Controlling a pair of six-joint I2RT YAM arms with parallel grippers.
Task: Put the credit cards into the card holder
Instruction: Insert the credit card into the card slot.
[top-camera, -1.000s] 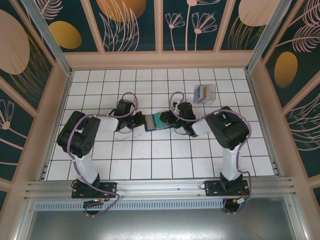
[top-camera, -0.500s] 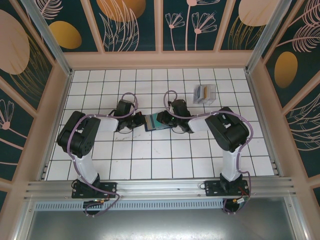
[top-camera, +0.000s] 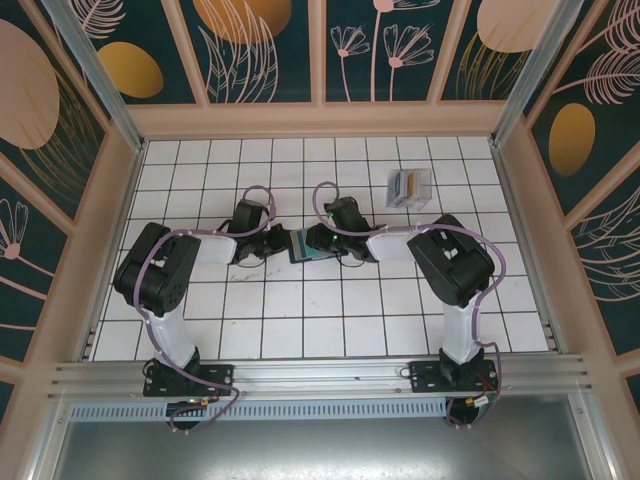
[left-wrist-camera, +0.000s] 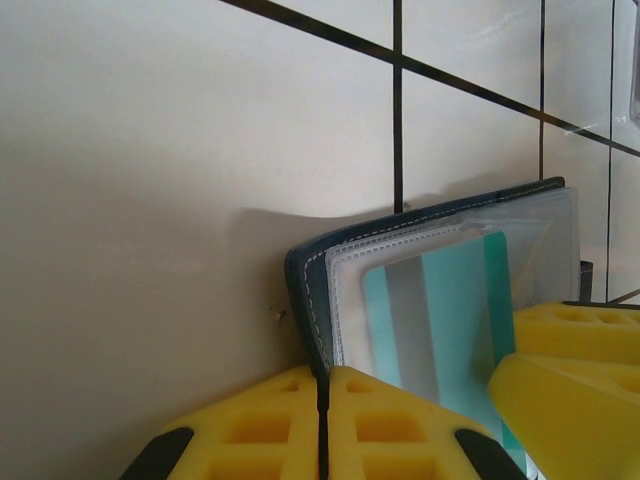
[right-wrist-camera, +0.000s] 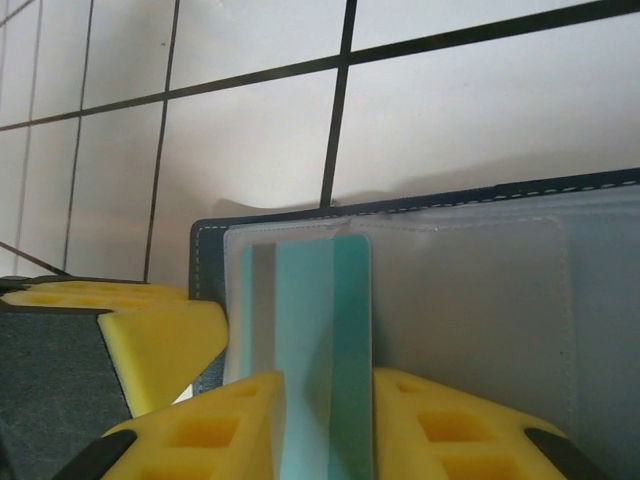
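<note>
The card holder (top-camera: 304, 244) lies open on the white tiled table, between the two grippers. My left gripper (left-wrist-camera: 323, 385) is shut on the edge of its dark blue cover (left-wrist-camera: 308, 268). A teal and grey credit card (right-wrist-camera: 310, 320) sits partly inside the holder's clear sleeve (right-wrist-camera: 470, 300). My right gripper (right-wrist-camera: 328, 385) stands over the card's near end, with its yellow fingers apart and the card in the gap. In the top view my left gripper (top-camera: 283, 243) is at the holder's left end. My right gripper (top-camera: 326, 243) is over its middle.
A clear-grey slotted rack (top-camera: 409, 186) holding more cards stands at the back right. Low tan walls (top-camera: 320, 120) border the table on three sides. My right gripper's yellow finger (left-wrist-camera: 570, 370) shows at the right edge of the left wrist view.
My right gripper has slid left toward the card holder, bringing the card further into the sleeve, and its fingers have spread a little. The left arm has stayed put.
</note>
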